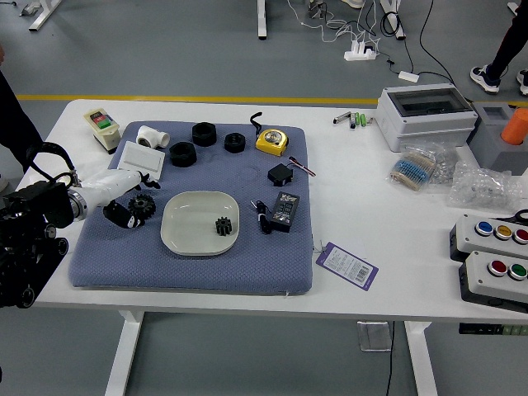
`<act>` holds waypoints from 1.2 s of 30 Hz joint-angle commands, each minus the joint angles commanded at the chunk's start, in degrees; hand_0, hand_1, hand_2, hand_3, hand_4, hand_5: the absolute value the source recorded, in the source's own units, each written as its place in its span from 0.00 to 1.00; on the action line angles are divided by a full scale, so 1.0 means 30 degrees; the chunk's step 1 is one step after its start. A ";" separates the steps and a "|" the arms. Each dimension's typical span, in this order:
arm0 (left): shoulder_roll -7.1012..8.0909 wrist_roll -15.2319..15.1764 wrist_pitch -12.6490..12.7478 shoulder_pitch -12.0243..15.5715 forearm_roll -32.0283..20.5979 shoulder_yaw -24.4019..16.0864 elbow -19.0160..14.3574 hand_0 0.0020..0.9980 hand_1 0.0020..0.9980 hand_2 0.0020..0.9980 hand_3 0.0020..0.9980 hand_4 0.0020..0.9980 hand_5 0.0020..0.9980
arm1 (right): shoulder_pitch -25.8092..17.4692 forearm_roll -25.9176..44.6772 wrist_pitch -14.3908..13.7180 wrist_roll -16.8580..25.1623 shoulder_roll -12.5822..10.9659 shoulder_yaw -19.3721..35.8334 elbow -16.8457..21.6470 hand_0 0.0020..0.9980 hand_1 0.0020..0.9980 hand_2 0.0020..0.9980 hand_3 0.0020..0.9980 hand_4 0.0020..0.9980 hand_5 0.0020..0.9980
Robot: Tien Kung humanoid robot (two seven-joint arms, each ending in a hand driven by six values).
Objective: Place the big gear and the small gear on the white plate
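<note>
Fingers [149,181] on L hand [107,187] look open, big gear [142,205] beside them nr mat's [92,262] L edge, small gear [223,226] on plate [191,216], so an off-centre pinch could prob skid the big 1 away.

Small gear [223,226] on plate [200,246]

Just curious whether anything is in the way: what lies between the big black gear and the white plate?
Only a narrow, bare strip of blue mat separates the big gear from the white plate, as the head view shows.
</note>
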 joint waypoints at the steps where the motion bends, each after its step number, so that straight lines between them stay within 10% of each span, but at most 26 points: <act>1: -0.0072 -0.0010 0.0015 -0.0068 0.0000 -0.0022 0.0148 0.67 0.75 0.81 0.80 0.80 0.00 | 0.0001 0.0016 0.0005 -0.0002 0.0004 -0.0016 0.0000 0.71 0.71 0.75 0.57 0.80 0.66; 13: -0.0447 0.0004 -0.0218 -0.0313 0.0000 -0.0220 0.1027 0.62 0.73 0.78 0.80 0.75 0.00 | 0.0045 0.0044 0.0000 -0.0001 -0.0004 -0.0094 0.0014 0.71 0.71 0.75 0.57 0.80 0.66; 14: -0.0451 0.0010 -0.0229 -0.0316 0.0000 -0.0220 0.1034 0.53 0.66 0.73 0.63 0.60 0.00 | 0.0047 0.0042 0.0001 -0.0001 -0.0008 -0.0096 0.0014 0.71 0.71 0.75 0.57 0.80 0.66; 19: -0.0503 -0.0032 -0.0152 -0.0372 0.0000 -0.0130 0.1144 0.53 0.66 0.73 0.63 0.60 0.00 | 0.0067 0.0024 0.0000 0.0003 -0.0014 -0.0102 0.0013 0.71 0.71 0.75 0.57 0.80 0.66; 20: -0.0510 -0.0029 -0.0153 -0.0379 0.0000 -0.0128 0.1191 0.49 0.51 0.58 0.56 0.45 0.00 | 0.0072 0.0021 -0.0003 0.0005 -0.0014 -0.0093 0.0015 0.71 0.71 0.75 0.57 0.80 0.66; 36: -0.0289 0.0032 -0.0112 -0.0274 0.0000 -0.0068 0.0620 0.39 0.42 0.47 0.50 0.32 0.00 | -0.0012 0.0086 0.0006 0.0005 0.0035 -0.0182 0.0001 0.71 0.71 0.75 0.57 0.80 0.65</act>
